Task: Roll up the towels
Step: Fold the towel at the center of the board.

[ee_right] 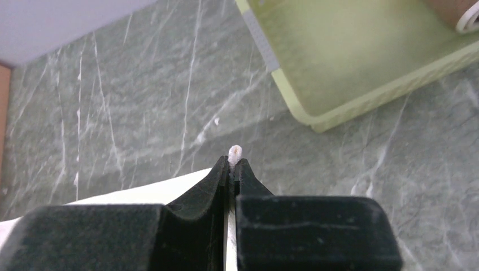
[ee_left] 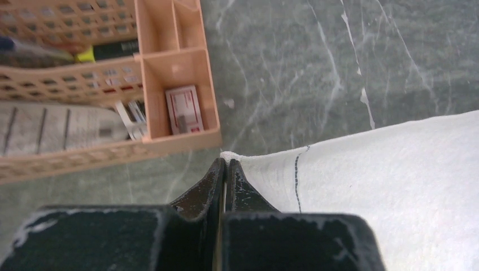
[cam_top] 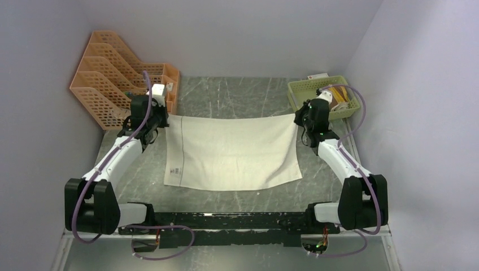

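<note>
In the top view, the towel (cam_top: 231,152) is held up, stretched between the claws, at centre frame. Behind it, the rack (cam_top: 113,73) stands at upper left and the basket (cam_top: 319,96) at upper right. The left claw (cam_top: 162,118) meets the towel's upper-left corner, the right claw (cam_top: 297,117) its upper-right corner.
</note>
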Controlling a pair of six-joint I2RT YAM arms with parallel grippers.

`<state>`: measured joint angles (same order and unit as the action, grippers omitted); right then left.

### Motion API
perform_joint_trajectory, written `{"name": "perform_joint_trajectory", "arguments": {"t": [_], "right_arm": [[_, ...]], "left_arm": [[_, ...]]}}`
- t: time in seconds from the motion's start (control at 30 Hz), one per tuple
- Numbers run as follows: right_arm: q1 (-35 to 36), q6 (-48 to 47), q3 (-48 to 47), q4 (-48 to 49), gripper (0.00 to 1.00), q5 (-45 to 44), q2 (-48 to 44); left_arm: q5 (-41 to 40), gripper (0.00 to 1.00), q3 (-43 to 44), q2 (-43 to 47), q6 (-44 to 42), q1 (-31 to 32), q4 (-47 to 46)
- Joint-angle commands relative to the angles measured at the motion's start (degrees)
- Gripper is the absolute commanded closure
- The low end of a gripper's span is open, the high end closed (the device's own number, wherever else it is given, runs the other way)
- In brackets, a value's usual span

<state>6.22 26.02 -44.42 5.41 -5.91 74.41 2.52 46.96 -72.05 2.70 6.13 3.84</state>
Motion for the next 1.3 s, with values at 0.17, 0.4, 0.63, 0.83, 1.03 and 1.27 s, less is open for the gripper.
{"name": "perform_joint_trajectory", "arguments": {"t": [0.17, 0.4, 0.63, 0.83, 1.03, 1.27], "right_arm": [[-2.08, -2.93, -3.8, 4.46, 1.0, -5.12, -0.92], [-2.11, -2.7, -3.3, 4.98, 1.0, -4.58, -0.44], [-2.04, -2.26, 1.2, 7.24, 1.0, -6.09, -3.79], [-2.01, -0.84, 8.02, 6.83, 1.0, -6.43, -9.22], [-2.03, 2.49, 15.64, 4.47, 1.0, -4.89, -16.18], [-2.06, 11.72, 21.43, -4.18, 1.0, -4.33, -23.0]], "left_arm": [[-3.75, 0.93, 4.52, -1.06, -7.08, -0.59, -7.66], [-6.09, 0.93, 1.85, 0.1, -7.68, -0.59, -9.73], [-6.26, 0.93, -3.44, 2.98, -6.0, -0.59, -13.27], [-11.03, 0.93, -8.14, 6.85, -2.6, -0.59, -10.14], [-13.53, 0.93, -13.74, 13.03, 5.03, -0.59, -8.68], [-16.48, 0.93, -22.65, 22.21, 18.83, -0.21, -6.49]]}}
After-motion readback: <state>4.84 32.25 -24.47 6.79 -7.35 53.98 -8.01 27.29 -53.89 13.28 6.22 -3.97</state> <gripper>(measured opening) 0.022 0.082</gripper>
